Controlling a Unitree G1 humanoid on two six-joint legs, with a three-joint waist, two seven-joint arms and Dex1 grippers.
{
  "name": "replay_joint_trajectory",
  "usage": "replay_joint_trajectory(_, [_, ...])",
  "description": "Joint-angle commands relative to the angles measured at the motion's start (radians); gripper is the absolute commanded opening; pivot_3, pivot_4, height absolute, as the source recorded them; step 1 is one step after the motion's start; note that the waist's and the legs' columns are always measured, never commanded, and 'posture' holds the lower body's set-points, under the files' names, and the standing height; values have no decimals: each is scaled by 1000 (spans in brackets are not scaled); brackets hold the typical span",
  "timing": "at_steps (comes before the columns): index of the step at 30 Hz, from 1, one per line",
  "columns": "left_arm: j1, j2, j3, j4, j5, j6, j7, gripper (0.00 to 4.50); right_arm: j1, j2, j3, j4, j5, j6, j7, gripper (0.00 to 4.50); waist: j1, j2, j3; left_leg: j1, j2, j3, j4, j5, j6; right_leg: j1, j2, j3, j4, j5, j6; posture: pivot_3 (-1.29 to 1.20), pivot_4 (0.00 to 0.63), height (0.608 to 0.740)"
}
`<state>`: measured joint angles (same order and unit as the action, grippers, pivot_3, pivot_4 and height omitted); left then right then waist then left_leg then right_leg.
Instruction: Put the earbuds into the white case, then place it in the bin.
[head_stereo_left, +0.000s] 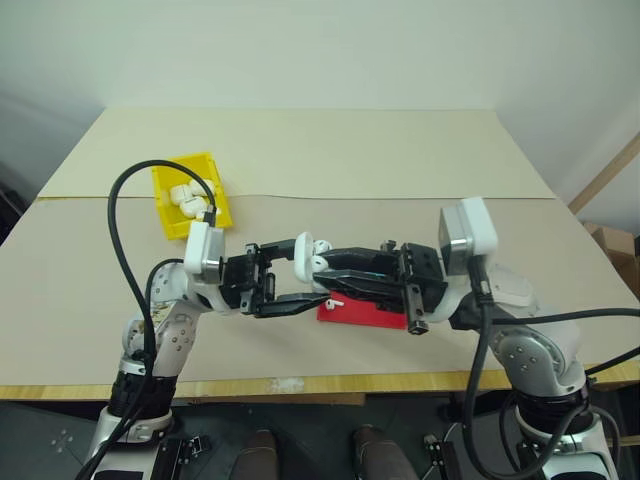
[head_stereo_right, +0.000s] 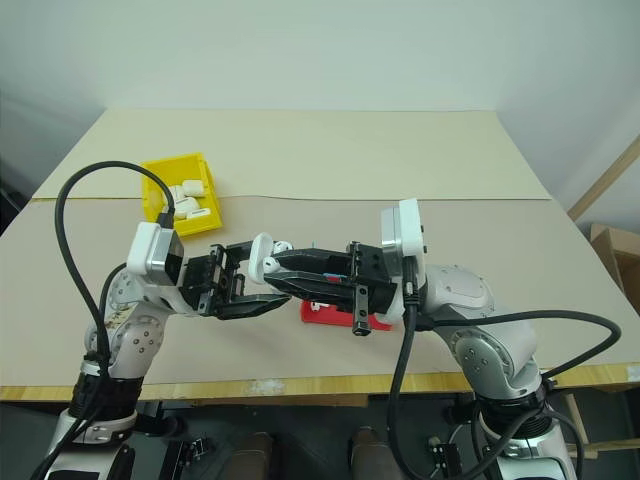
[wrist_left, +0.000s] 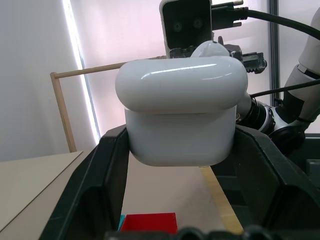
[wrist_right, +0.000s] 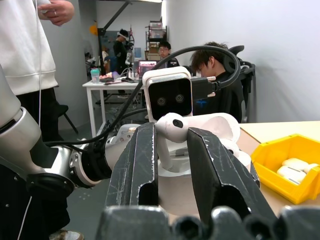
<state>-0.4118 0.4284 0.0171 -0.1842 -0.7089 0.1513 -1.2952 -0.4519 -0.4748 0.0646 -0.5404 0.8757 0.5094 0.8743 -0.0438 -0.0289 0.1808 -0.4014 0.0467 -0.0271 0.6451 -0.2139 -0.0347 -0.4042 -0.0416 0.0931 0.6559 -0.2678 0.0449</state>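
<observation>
White case sits clamped in the left gripper; the right gripper pinches an earbud just above it.

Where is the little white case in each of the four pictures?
Left eye view: the white case sits mid-picture, held up where the two grippers meet.
Right eye view: white case left of middle.
Left wrist view: white case big in the middle, between black fingers.
Right wrist view: white case behind the earbud.
Shared landmark: the yellow bin.
</observation>
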Motion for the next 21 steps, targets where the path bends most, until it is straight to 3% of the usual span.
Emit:
replay_joint_trajectory(1, [-10,-1,9,-51,-20,0,13,2819,6,7,-2,-19,-6,-19,11,708,0,0,0,0,0,0,0,0,0,0,0,0,0,0,0,0,150,740])
replay_joint_trajectory(17, [-6,-2,8,-30,-10,-19,6,2819,20,21,0,-21,-59,-60,9,708,0,0,0,0,0,0,0,0,0,0,0,0,0,0,0,0,150,740])
replay_joint_trajectory(19, [-1,-3,9,-29,-9,-24,2,2819,25,29,-2,-26,-75,-74,-5,1427,0,0,0,0,0,0,0,0,0,0,0,0,0,0,0,0,150,740])
replay_joint_trajectory(21, [1,-3,9,-29,-9,-26,0,2819,29,26,-5,-29,-71,-72,-4,1427,0,0,0,0,0,0,0,0,0,0,0,0,0,0,0,0,150,740])
